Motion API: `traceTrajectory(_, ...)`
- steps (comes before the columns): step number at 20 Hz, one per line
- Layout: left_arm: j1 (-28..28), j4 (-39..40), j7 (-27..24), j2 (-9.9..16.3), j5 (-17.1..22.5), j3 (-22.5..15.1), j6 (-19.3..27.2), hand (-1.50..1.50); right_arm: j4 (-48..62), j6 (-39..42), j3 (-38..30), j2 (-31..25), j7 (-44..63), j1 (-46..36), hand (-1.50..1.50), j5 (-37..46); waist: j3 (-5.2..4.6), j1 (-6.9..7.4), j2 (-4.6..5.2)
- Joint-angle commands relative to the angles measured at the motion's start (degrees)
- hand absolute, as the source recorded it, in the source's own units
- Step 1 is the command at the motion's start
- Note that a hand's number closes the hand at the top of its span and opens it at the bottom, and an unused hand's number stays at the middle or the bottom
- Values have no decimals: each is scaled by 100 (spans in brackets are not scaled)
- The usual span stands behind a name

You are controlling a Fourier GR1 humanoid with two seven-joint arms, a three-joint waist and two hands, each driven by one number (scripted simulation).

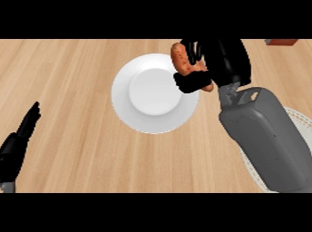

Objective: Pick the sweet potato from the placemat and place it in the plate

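Observation:
An orange sweet potato (181,59) hangs over the right rim of the white plate (152,108), gripped by my right hand (219,63), whose fingers and thumb curl round it. The hand hides the potato's right side. The pale woven placemat (304,123) lies at the right, mostly covered by my grey right forearm. Low at the left edge, my left hand (15,145) rests with its fingers straight, holding nothing.
The wooden counter (65,72) stretches all round the plate. A small reddish-brown object (281,41) shows at the top right edge.

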Motion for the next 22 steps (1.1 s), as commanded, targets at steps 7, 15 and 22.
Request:
traceTrajectory(7,170,-335,79,-117,-96,-3,-9,0,2899,-667,78,1081,-460,-971,150,206,4,73,20)
traceTrajectory(15,-141,-52,-1,-90,-205,-21,-106,0,4170,-1907,203,1097,-559,-1212,150,-1289,4,264,69)
traceTrajectory(22,50,-234,37,-152,-115,76,-189,0,5032,-2529,648,1099,-1037,-1562,-150,-2104,6,199,41)
